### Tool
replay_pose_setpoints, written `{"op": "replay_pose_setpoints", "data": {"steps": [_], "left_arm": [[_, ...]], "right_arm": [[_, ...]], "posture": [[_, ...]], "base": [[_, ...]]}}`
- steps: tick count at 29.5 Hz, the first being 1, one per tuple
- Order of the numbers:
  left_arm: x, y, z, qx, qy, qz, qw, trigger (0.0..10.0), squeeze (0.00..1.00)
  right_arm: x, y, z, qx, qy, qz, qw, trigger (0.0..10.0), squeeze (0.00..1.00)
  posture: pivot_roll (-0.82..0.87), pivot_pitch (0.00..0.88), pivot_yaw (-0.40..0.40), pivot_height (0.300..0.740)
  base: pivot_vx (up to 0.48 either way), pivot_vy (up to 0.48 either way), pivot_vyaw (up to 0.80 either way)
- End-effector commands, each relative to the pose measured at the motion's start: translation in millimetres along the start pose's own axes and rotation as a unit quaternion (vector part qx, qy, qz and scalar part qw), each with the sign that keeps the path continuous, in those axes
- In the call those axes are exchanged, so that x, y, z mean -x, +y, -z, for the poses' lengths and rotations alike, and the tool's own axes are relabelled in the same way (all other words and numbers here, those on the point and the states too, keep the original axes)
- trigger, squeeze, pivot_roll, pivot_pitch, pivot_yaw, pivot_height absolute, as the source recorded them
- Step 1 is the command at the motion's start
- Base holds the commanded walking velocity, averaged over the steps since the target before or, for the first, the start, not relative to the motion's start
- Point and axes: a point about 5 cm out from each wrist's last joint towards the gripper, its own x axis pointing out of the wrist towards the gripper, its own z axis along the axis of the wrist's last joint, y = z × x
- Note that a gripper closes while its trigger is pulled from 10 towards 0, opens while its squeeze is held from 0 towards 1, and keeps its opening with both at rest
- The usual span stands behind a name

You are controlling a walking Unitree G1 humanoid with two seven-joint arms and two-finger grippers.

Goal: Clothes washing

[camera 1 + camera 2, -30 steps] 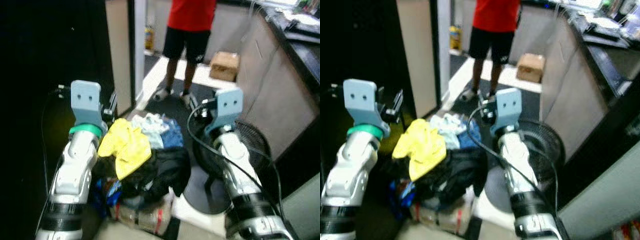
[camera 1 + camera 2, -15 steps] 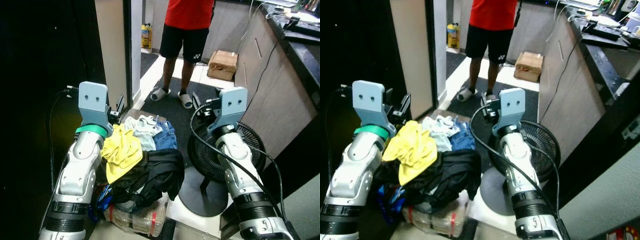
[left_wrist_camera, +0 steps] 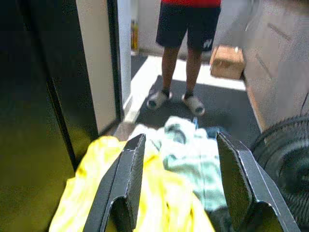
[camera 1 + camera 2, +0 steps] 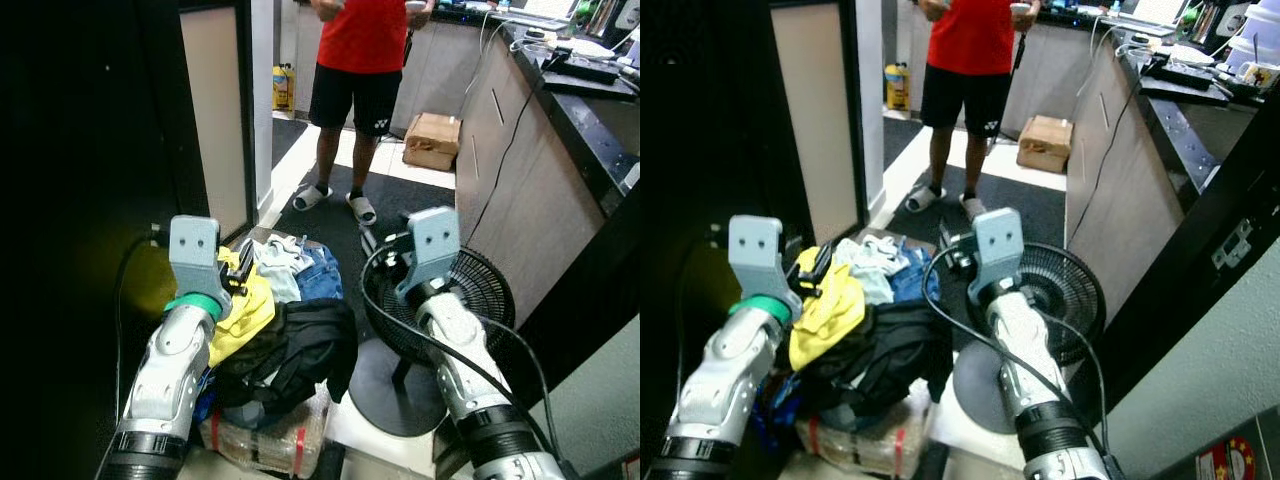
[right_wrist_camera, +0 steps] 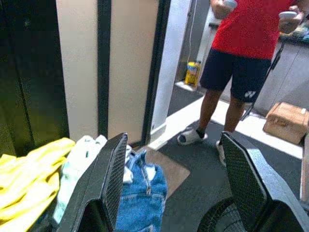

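The view has lifted; clothes pile [image 4: 285,330] heaps over a plastic-wrapped bundle [image 4: 265,435].

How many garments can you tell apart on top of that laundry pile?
4 on top: yellow garment at the left, pale mint one behind it, blue jeans beside that, black garment nearest. More likely lie hidden underneath.
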Motion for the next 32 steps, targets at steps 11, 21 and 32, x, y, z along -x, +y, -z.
{"op": "replay_pose_setpoints", "data": {"steps": [11, 21, 32], "left_arm": [[22.6, 18.1, 82.9, -0.059, 0.123, -0.078, 0.988, 10.0, 0.0], [3.5, 23.6, 56.4, -0.059, 0.067, -0.098, 0.991, 10.0, 0.0], [14.1, 40.3, 34.0, -0.053, 0.022, -0.136, 0.989, 10.0, 0.0]], "right_arm": [[17.2, 22.9, 43.3, -0.008, 0.077, -0.04, 0.996, 10.0, 0.0], [-5.3, 62.1, 36.4, -0.052, 0.079, -0.128, 0.987, 10.0, 0.0], [3.9, 104.4, 50.4, -0.09, 0.123, -0.229, 0.961, 10.0, 0.0]], "posture": [[0.07, 0.045, -0.057, 0.74], [0.11, 0.131, -0.11, 0.74], [0.19, 0.204, -0.153, 0.74]], "base": [[0.0, 0.0, 0.0], [0.0, 0.0, 0.0], [0.0, 0.0, 0.0]]}}
